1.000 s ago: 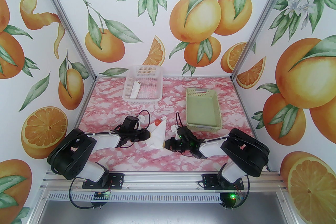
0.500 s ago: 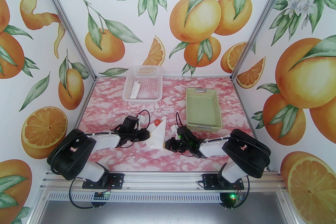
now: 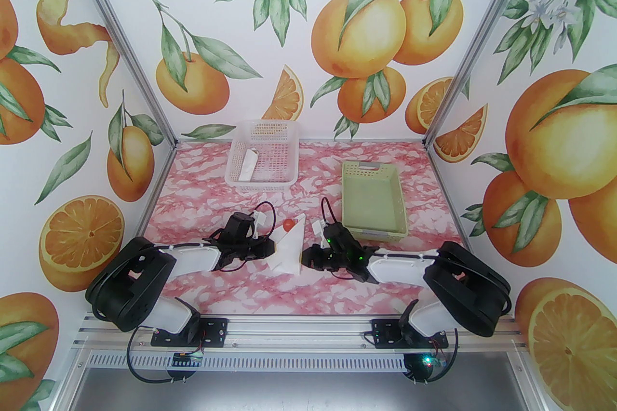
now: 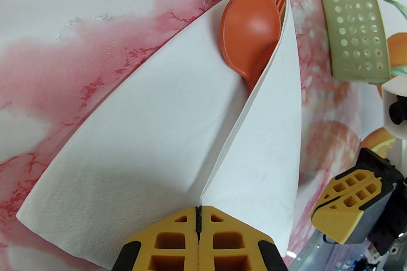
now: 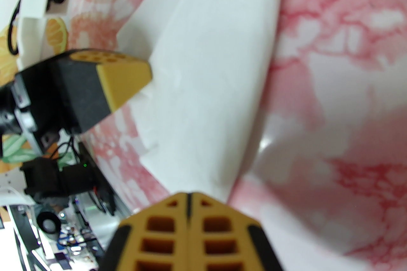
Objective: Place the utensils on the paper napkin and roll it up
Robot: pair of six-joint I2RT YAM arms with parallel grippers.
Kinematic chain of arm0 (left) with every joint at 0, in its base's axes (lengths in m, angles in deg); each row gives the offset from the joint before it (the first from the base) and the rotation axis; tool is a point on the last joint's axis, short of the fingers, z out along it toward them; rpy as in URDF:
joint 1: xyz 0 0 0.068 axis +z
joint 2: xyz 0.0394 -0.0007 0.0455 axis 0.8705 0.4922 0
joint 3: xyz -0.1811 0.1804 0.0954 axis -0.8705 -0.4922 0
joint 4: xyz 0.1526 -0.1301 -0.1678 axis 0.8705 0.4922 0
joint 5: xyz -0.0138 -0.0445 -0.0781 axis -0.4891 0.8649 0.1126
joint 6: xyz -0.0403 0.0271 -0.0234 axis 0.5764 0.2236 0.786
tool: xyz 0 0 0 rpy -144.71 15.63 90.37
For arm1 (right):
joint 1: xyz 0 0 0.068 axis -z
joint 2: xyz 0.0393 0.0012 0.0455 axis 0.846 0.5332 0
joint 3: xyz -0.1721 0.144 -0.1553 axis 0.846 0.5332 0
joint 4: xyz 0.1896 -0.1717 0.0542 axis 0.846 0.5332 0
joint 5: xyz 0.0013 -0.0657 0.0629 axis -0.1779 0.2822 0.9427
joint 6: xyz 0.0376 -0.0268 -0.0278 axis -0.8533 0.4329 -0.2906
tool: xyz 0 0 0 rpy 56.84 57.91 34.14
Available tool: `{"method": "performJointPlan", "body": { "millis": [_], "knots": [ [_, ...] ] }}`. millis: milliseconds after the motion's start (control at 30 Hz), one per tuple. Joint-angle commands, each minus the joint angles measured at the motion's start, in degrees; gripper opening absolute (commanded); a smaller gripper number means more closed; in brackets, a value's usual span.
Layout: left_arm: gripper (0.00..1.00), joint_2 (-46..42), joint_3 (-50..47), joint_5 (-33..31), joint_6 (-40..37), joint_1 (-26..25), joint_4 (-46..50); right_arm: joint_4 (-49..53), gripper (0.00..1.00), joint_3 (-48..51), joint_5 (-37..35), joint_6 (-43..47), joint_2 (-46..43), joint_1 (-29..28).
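Rolling looks to be the step in hand, judging by the paper napkin at mid-table, already folded over the utensils into a cone whose mouth points to 12 o'clock. At its 9 o'clock the left tool has its fingers pressed together, tips against the paper where the flap's edge runs in; whether any paper is nipped between them I cannot tell. Out of the cone's mouth pokes the red-orange spoon, with the orange fork tucked behind it; the knife I cannot make out. At the napkin's 5 o'clock corner the right tool is likewise pressed together, just touching the paper. The next move probably calls for tucking the loose left-hand sheet around the bundle without letting the thin paper spring open. At 11 o'clock the white lattice basket holds a slim white paper roll; at 2 o'clock the green basket has nothing I can see in it
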Motion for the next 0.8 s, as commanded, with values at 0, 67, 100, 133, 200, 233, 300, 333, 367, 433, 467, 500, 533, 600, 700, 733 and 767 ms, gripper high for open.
{"method": "performJointPlan", "body": {
  "millis": [0,67,100,133,200,233,300,333,367,433,467,500,533,600,700,733,767],
  "knots": [
    [0.02,-0.04,-0.45,-2.17,-0.89,-0.19,3.76,-1.48,0.0,-1.35,0.38,0.63,2.3,0.1],
    [0.02,-0.04,-0.45,-2.14,-0.98,-0.19,3.92,-2.21,0.0,-1.31,0.5,0.36,3.31,0.08],
    [0.02,-0.04,-0.45,-2.2,-1.0,-0.19,4.01,-2.48,0.0,-1.26,0.42,0.2,3.73,0.1],
    [0.02,-0.04,-0.48,-2.23,-1.0,-0.19,4.04,-2.77,0.0,-1.12,0.33,0.03,4.02,0.08],
    [0.02,-0.13,-0.45,-2.23,-1.0,-0.19,4.1,-3.55,0.0,-0.62,0.09,-0.3,4.44,0.04],
    [0.02,-0.13,-0.45,-2.23,-1.02,-0.18,4.18,-3.91,0.0,-0.4,-0.01,-0.41,4.61,0.1],
    [0.02,-0.13,-0.46,-2.23,-1.06,-0.19,4.22,-4.57,0.0,-0.05,-0.04,-0.61,5.14,0.1],
    [0.02,-0.05,-0.47,-2.18,-1.05,-0.19,4.18,-4.72,0.0,-0.05,-0.05,-0.61,5.59,0.1],
    [0.02,-0.04,-0.45,-2.21,-1.09,-0.21,4.22,-4.73,0.0,-0.04,0.04,-0.59,6.0,0.05],
    [0.02,-0.09,-0.45,-2.29,-1.09,-0.19,4.19,-4.56,0.0,0.1,-0.1,-0.61,6.75,0.1],
    [0.02,-0.11,-0.53,-2.26,-1.05,-0.23,4.23,-4.47,0.0,0.18,-0.11,-0.61,6.96,0.03],
    [0.02,-0.13,-0.54,-2.3,-1.09,-0.19,4.22,-4.47,0.0,0.38,-0.29,-0.69,7.11,0.1],
    [0.02,-0.19,-0.55,-2.36,-1.01,-0.19,4.18,-4.47,0.0,0.58,-0.44,-0.7,7.19,0.08],
    [0.02,-0.22,-0.6,-2.41,-1.07,-0.19,4.21,-4.47,0.0,0.82,-0.5,-0.7,7.22,0.11],
    [0.02,-0.22,-0.62,-2.39,-1.13,-0.14,4.39,-4.47,0.0,1.08,-0.53,-0.8,7.22,0.23],
    [0.02,-0.3,-0.58,-2.38,-1.21,-0.18,4.44,-4.22,0.0,1.37,-0.59,-0.74,7.0,0.27],
    [0.02,-0.37,-0.53,-2.41,-1.19,-0.14,4.58,-3.54,0.0,1.46,-0.6,-0.53,6.79,0.25]
  ]
}}
